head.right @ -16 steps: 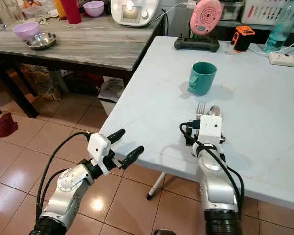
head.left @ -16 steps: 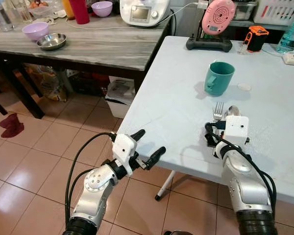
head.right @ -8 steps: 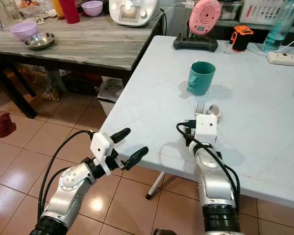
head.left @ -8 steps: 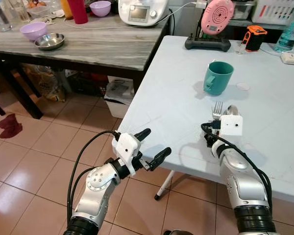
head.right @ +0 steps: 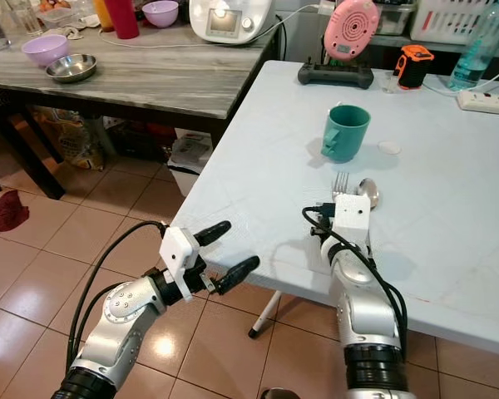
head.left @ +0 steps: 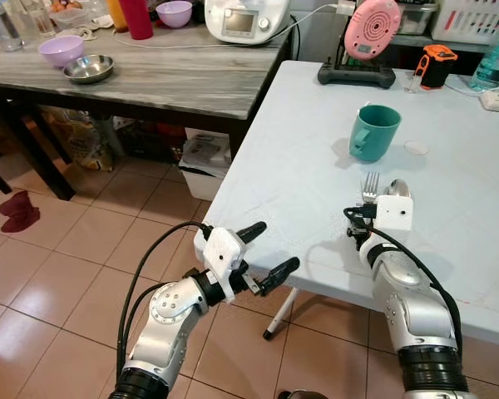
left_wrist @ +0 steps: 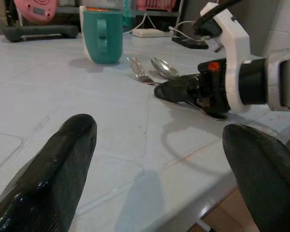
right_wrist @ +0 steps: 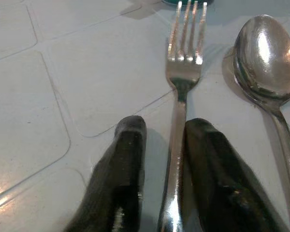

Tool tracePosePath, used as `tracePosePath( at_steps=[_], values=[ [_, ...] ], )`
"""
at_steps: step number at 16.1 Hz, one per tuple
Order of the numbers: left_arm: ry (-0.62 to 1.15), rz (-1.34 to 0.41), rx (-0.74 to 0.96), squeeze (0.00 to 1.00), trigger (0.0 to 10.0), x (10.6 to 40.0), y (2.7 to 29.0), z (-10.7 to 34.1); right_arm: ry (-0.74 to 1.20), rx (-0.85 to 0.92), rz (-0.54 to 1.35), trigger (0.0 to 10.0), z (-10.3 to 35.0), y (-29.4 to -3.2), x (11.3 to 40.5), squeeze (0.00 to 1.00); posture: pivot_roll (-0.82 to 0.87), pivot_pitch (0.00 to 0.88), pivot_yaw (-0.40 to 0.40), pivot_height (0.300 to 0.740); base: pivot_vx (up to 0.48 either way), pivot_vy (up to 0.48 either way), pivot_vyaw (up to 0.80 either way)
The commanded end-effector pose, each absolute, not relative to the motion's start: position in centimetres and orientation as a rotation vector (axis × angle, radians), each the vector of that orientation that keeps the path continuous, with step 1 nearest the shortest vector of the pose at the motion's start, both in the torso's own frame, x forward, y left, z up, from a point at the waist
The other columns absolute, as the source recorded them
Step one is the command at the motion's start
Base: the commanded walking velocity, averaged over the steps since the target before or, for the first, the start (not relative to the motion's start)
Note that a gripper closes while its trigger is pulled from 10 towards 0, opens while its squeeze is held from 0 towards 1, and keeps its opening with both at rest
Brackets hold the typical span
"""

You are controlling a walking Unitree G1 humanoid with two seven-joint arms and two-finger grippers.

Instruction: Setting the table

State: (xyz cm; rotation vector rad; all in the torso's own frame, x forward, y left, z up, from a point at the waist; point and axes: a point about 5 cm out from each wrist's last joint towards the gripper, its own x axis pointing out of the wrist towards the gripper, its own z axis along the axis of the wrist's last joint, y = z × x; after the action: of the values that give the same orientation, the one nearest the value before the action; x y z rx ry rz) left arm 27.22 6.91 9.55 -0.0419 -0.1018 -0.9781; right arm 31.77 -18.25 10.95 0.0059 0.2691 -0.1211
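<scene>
the right gripper [right_wrist: 162,159] rests low on the pale table [head.left: 291,166], its two black fingers [right_wrist: 128,164] lying flat on either side of the handle of a fork [right_wrist: 183,72]; the gap between them is narrow, but the handle sits loose in it with a sliver of table showing on one side, so the claw is only slightly parted and does not clamp the fork. the fork lies flat with its tines pointing toward a teal mug [head.left: 373,131], and a spoon [right_wrist: 266,58] lies just beside it on the robot's right, parallel and apart from it. the mug stands upright farther in on the table, handle toward the robot's left. the left gripper [head.left: 262,253] hangs in the air low over the near corner of the table, its fingers spread wide and holding nothing. a grey wooden table [head.left: 175,75] stands to the left with bowls on it.
</scene>
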Motion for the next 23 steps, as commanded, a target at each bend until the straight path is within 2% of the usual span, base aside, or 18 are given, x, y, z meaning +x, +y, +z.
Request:
tracePosePath(
  at_steps=[1,13,18,20,22,23],
  values=[
    [-0.1,-0.998,-0.026,0.0,10.0,27.3,6.9,9.7,0.337,0.012,-0.174,0.0,9.7,-19.3,31.4,0.0,-0.33,0.103,0.036,0.74,0.0,0.0,0.0],
    [-0.099,-1.0,-0.026,0.0,10.0,27.4,6.7,9.8,0.394,0.093,-0.216,0.0,9.0,-19.5,31.0,0.0,-0.32,0.1,0.028,0.74,0.0,0.0,0.0],
    [-0.101,-0.778,-0.006,0.0,10.0,28.8,8.1,9.4,0.289,0.141,-0.231,0.0,10.9,-19.4,31.0,0.0,-0.34,0.107,0.027,0.74,0.0,0.0,0.0],
    [-0.094,-0.583,0.013,0.0,10.0,30.2,9.2,9.5,0.145,0.137,-0.258,0.0,13.1,-19.8,30.8,0.0,-0.34,0.107,0.023,0.74,0.0,0.0,0.0],
    [-0.074,-0.505,-0.049,0.0,10.0,30.8,9.9,9.4,0.038,0.12,-0.258,0.0,14.9,-20.0,30.4,0.0,-0.34,0.104,0.022,0.74,0.0,0.0,0.0],
    [-0.068,-0.492,-0.063,0.0,10.0,31.0,10.1,9.4,0.01,0.107,-0.248,4.5,15.4,-19.9,30.3,0.0,-0.34,0.104,0.021,0.74,0.0,0.0,0.0]
  ],
)
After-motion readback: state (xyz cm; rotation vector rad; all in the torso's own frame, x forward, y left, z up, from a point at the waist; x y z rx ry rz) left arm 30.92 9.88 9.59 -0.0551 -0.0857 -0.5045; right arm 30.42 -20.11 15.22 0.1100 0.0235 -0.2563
